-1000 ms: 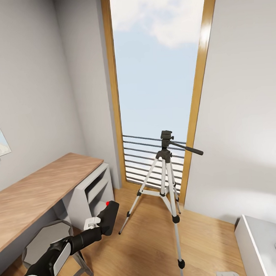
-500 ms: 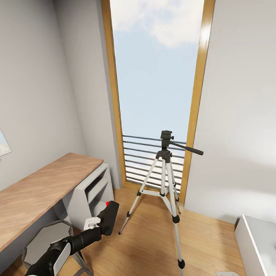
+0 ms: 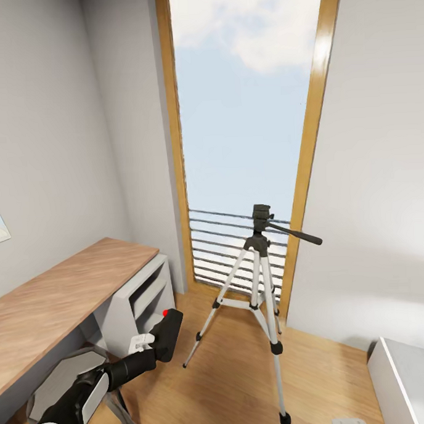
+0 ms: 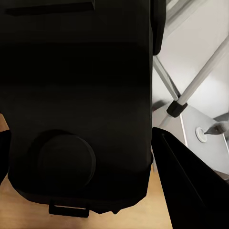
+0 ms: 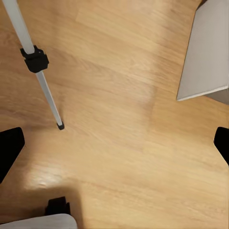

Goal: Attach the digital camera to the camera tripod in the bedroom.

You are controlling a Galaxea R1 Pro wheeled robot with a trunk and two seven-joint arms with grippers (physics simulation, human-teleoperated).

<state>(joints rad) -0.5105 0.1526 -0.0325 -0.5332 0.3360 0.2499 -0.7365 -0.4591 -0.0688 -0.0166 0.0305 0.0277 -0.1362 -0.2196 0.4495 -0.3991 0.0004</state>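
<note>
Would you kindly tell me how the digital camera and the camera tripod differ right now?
The digital camera is small, boxy and held off the floor in the left gripper; the camera tripod is tall, stands free on the floor. The camera is black with a red button; the tripod's legs are silver. Both have black parts.

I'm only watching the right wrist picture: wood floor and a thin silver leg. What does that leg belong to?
Observer: A camera tripod standing before a tall window, seen in the head view.
Operator: Is anything mounted on top?
Observer: No, its black head is bare.
Operator: Then where is the camera?
Observer: The left gripper holds the digital camera low, beside a wooden desk, apart from the tripod.
</note>
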